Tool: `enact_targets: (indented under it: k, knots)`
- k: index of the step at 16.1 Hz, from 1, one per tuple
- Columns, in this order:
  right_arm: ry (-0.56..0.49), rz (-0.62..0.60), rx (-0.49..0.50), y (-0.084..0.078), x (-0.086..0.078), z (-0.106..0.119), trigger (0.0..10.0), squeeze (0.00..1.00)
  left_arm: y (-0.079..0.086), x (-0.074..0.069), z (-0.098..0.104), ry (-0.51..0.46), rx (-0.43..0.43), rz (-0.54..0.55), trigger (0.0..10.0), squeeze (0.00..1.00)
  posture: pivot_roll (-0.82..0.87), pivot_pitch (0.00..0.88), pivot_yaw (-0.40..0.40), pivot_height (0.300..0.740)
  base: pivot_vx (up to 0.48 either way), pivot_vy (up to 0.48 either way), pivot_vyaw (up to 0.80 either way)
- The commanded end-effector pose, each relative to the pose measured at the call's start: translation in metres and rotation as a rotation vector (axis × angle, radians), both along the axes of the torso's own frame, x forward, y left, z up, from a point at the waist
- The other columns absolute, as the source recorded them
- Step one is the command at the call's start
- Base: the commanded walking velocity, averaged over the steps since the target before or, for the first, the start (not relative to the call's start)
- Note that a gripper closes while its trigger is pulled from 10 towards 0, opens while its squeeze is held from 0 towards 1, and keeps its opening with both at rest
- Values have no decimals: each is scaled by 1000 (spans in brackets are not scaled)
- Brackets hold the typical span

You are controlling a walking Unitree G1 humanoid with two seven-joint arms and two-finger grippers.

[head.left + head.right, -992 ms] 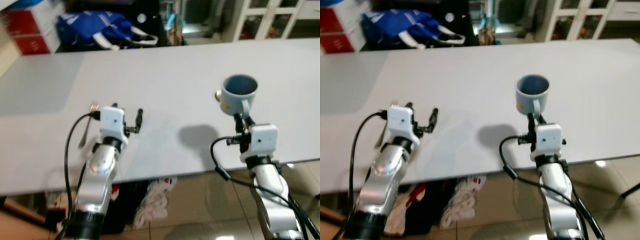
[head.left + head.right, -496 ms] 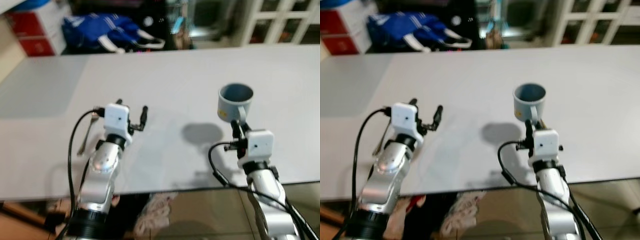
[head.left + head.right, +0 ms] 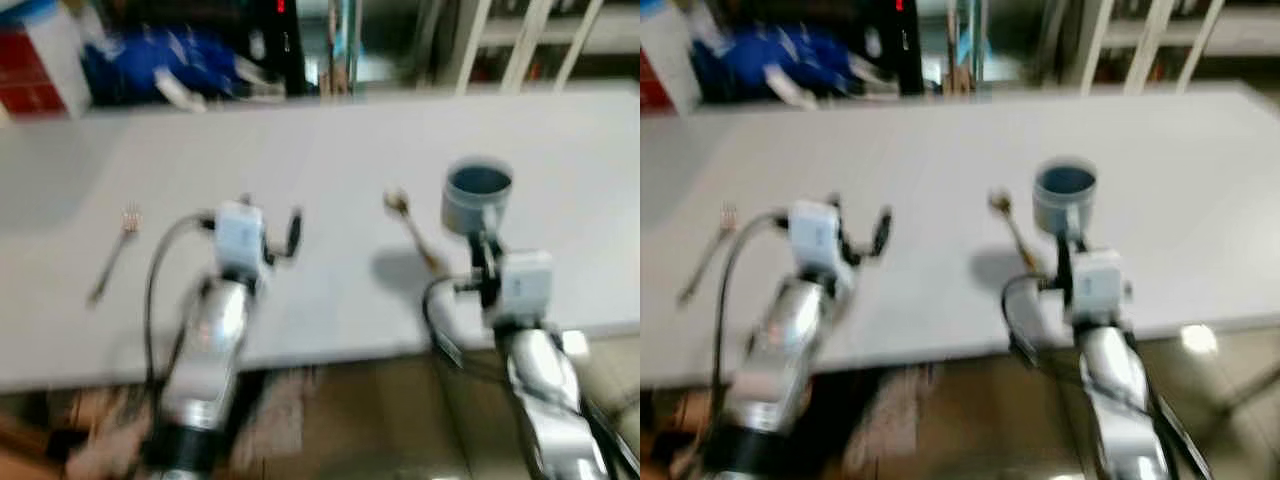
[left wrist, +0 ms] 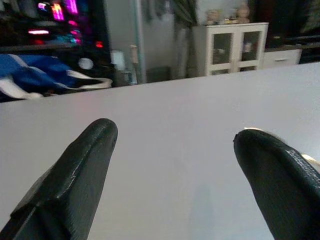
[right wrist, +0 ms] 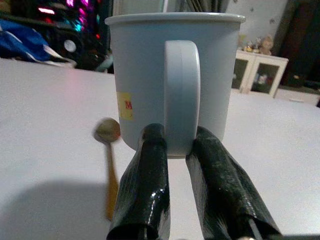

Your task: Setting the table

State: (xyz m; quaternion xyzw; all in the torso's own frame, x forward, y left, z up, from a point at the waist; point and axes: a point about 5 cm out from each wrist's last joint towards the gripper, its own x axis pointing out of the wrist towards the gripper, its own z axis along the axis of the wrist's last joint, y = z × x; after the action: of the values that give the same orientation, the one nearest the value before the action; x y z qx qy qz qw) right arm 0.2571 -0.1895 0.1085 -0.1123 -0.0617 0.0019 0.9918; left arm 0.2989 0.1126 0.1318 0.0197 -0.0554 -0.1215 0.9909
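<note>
The right gripper (image 5: 175, 150) holds a pale blue mug (image 5: 172, 75) by its handle, the two black fingers (image 5: 145, 185) closed narrowly on either side of the handle's lower end, so the jaws are clamped on the mug. The mug stands upright, its open mouth up, over the white surface (image 3: 330, 150) toward the robot's right, with a dark shadow on the surface just to its left. A small yellow label with a red mark sits on the mug's side. Just beside the mug, on the robot's left of it, a spoon (image 3: 412, 228) with a golden handle lies on the surface, its bowl pointing away from the robot. The left gripper (image 4: 175, 165) hovers over the surface near the middle-left, its jaws spread wide with nothing between them; the two black fingers (image 4: 75, 170) stand well apart. A fork (image 3: 112, 255) lies on the surface well to the left of the left gripper, tines away from the robot. Beyond the far edge of the surface there is a blue bag (image 3: 160, 65) with white straps, a red box (image 3: 30, 85) and a white cabinet (image 4: 230, 47) with glass doors. The head views are blurred.
</note>
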Motion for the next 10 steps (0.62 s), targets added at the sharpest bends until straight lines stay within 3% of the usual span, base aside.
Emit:
enact_targets:
  k: [1,5,10]
  knots:
    - [-25,30,11,6,4,7,0,0,4,0,1,0,11,16,10000,0,-61,0,50,740,0,0,0]
    - [-31,73,35,20,18,10,0,0,5,0,0,2,10,14,10000,0,-46,0,48,740,0,0,0]
    - [-38,72,30,18,21,11,0,0,7,-1,0,2,28,17,10000,0,-38,0,46,740,0,0,0]
